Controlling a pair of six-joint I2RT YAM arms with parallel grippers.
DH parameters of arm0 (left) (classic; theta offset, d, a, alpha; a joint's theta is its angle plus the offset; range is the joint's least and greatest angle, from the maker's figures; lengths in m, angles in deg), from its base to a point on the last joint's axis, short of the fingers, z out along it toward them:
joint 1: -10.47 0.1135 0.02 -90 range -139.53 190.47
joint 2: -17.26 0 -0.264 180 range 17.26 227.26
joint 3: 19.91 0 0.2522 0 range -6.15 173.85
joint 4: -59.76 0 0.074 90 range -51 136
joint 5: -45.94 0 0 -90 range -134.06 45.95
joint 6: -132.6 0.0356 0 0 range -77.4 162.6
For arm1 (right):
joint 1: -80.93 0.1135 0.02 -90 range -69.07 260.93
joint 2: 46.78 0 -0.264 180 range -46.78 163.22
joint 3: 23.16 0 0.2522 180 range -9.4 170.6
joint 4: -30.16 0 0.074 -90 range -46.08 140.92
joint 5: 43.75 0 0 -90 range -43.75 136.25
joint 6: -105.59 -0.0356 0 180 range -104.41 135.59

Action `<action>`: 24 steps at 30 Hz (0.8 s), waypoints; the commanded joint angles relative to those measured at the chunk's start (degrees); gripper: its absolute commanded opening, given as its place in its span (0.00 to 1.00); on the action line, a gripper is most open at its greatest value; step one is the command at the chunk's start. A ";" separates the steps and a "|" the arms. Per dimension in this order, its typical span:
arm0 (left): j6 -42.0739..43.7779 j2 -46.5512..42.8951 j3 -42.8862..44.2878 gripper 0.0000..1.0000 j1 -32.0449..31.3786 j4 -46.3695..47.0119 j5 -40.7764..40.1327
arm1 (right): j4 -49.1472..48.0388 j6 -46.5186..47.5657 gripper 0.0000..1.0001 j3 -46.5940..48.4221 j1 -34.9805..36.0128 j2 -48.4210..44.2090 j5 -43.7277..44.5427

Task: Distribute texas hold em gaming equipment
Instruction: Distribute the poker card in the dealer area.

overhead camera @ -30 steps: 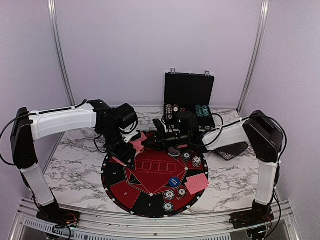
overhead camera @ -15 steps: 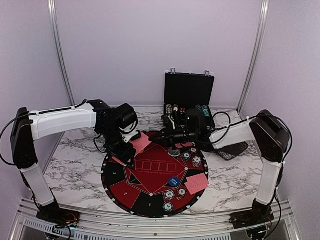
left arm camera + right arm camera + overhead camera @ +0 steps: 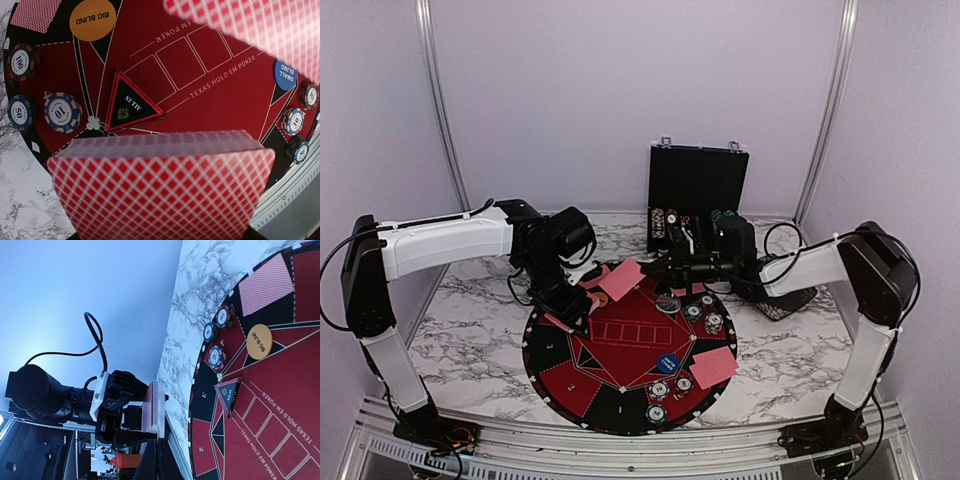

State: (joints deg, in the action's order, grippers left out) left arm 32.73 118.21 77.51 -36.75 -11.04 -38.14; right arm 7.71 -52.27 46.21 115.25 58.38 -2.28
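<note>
A thick deck of red-backed playing cards (image 3: 160, 190) fills the bottom of the left wrist view, with my left gripper (image 3: 570, 302) shut on it over the mat's left edge. My right gripper (image 3: 655, 268) is shut on a single red-backed card (image 3: 622, 280), held in the air above the mat's far side; the same card (image 3: 250, 30) shows blurred in the left wrist view. In the right wrist view the deck (image 3: 154, 407) appears edge-on in the left gripper, just beyond my right gripper (image 3: 159, 440). On the mat lie an orange big blind disc (image 3: 92, 19), a blue small blind disc (image 3: 285, 75) and striped chips (image 3: 62, 112).
The round red-and-black mat (image 3: 570, 385) lies at the table's centre, with a triangular all-in marker (image 3: 131, 102) and dealt cards (image 3: 713, 365) on it. An open black chip case (image 3: 698, 195) stands behind. A black dish (image 3: 785, 300) sits under the right arm.
My right gripper has drawn back to the right, away from the deck, carrying one card. The left arm and its deck have stayed put.
</note>
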 commanded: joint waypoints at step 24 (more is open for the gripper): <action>0.31 -0.11 1.15 0.50 -0.23 -0.62 -0.08 | 10.42 16.08 0.00 -3.84 -22.08 2.64 7.49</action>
State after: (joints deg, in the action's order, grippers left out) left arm 32.75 118.23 77.51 -36.75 -11.04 -38.14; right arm 15.28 -39.92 39.70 94.12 58.27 3.19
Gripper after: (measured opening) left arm 0.659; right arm 0.004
